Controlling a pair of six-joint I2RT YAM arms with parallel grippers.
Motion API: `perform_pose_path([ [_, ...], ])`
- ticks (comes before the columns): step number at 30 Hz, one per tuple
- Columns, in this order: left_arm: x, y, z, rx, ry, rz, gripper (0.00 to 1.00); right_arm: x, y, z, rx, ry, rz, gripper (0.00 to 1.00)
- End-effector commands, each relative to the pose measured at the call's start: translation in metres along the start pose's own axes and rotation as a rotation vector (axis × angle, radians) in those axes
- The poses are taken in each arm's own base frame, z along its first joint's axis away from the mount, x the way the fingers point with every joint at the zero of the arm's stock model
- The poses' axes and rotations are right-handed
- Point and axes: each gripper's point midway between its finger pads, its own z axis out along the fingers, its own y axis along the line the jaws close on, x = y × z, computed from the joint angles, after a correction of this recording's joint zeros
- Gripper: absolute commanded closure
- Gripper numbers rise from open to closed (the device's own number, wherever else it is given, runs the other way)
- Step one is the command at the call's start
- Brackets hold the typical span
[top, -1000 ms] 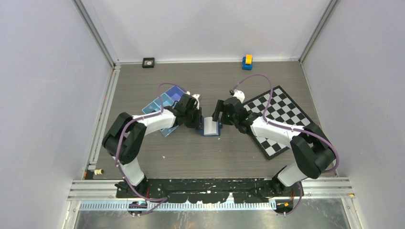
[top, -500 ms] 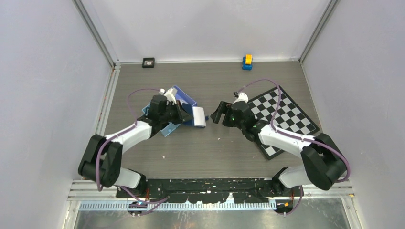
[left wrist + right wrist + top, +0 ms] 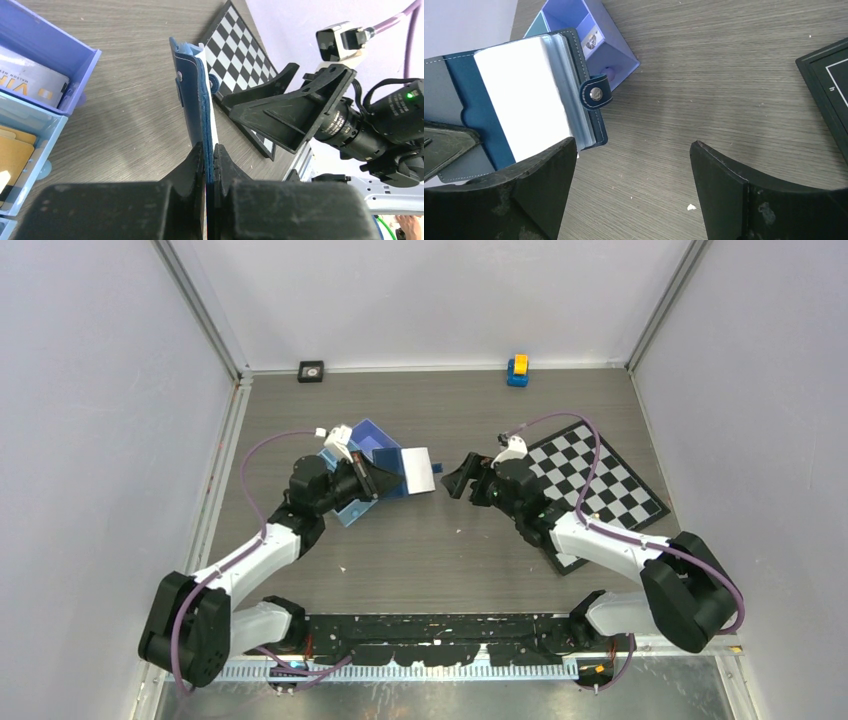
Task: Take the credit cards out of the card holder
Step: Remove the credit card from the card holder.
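One card holder (image 3: 420, 470) pinched by left pincer (image 3: 392, 481); right pincer (image 3: 461, 478) stands wide.

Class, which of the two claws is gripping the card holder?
The left claw, shut on the card holder; the right claw stands open, holding nothing.

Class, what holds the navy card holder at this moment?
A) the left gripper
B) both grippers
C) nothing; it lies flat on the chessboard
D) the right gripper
A: the left gripper is shut on the card holder, while the right gripper stands open, gripping nothing.
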Motion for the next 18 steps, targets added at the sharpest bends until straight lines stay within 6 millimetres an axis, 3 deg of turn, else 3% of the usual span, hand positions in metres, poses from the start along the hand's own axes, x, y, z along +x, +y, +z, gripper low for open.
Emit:
perform_pose_path([
  [1, -0.029, -0.033, -0.007, 0.127, -0.12, 0.064, 1.0, -0.021, 0.024, -0.002, -0.103, -0.067, 0.012, 0.12],
  [5, -0.028, -0.042, -0.009, 0.174, -0.117, 0.067, 1.0, -0.015, 0.039, -0.001, -0.181, -0.024, 0.006, 0.13],
  [11, -0.029, -0.057, -0.012, 0.251, -0.118, 0.081, 1.0, -0.013, 0.043, 0.0, -0.198, -0.007, 0.003, 0.13],
  [15, -0.031, -0.057, -0.015, 0.247, -0.133, 0.084, 1.0, -0.026, 0.013, -0.001, -0.041, -0.076, 0.023, 0.14],
  [18, -0.03, -0.055, -0.015, 0.239, -0.133, 0.085, 1.0, -0.031, 0.012, -0.006, -0.05, -0.101, 0.027, 0.14],
])
